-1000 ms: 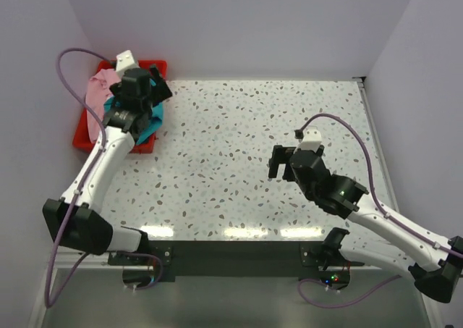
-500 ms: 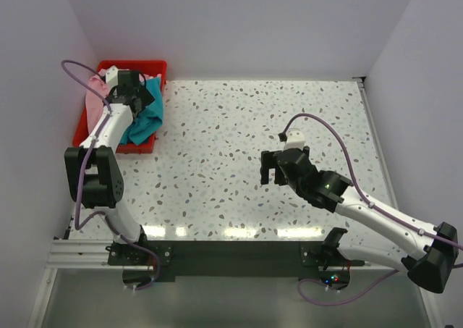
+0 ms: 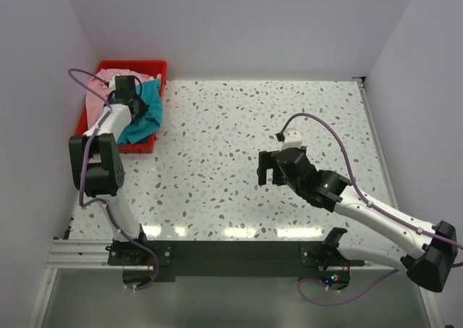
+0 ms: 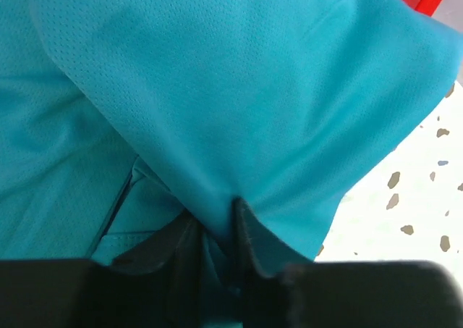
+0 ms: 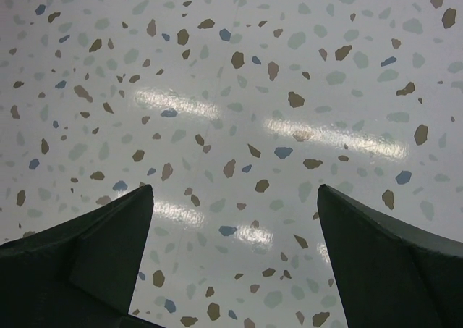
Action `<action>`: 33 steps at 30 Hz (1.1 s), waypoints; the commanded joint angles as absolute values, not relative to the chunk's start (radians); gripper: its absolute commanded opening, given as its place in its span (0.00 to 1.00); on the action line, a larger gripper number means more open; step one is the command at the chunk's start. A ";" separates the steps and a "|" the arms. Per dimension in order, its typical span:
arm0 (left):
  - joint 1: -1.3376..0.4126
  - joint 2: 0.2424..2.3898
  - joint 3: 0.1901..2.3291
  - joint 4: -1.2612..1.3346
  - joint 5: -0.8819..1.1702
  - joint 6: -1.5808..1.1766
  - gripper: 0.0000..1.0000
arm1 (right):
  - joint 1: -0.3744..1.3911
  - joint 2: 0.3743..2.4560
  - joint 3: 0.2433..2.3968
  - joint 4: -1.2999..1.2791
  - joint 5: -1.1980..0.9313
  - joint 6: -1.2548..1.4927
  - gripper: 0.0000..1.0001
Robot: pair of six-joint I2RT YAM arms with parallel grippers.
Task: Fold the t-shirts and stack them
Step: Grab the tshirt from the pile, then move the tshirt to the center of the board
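Grip won within 1 s: over the red bin (image 3: 153, 64) our left gripper (image 4: 217, 223) now pinches the teal t-shirt (image 4: 239, 96), ready for lifting; right gripper (image 5: 233, 190) gapes wide.

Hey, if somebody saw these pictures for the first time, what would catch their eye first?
The red bin at the far left stands out, with a teal t-shirt spilling over its rim and a pink t-shirt bunched behind. The left gripper is pinched shut on a fold of the teal cloth there. The right gripper hangs open over the speckled table, holding nothing.
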State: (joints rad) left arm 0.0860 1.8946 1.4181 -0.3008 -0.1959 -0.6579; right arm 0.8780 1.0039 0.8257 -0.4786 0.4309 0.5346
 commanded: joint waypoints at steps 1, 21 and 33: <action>0.110 1.879 1.485 -0.255 -0.141 -0.632 0.20 | 0.882 1.003 0.833 -0.443 0.428 0.538 0.98; -0.147 1.368 1.703 -0.304 -0.023 -0.488 0.00 | 0.882 0.989 1.023 -0.468 0.479 0.446 0.95; -0.476 1.341 1.579 -0.250 -0.097 -0.558 0.00 | 0.882 0.916 1.055 -0.483 0.575 0.416 0.95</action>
State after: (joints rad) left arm -0.4793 1.3014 1.6283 -0.2867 -0.0597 -0.5182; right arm 0.8780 0.9241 1.0264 -0.4866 0.5159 0.4316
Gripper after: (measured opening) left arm 0.068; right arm 0.949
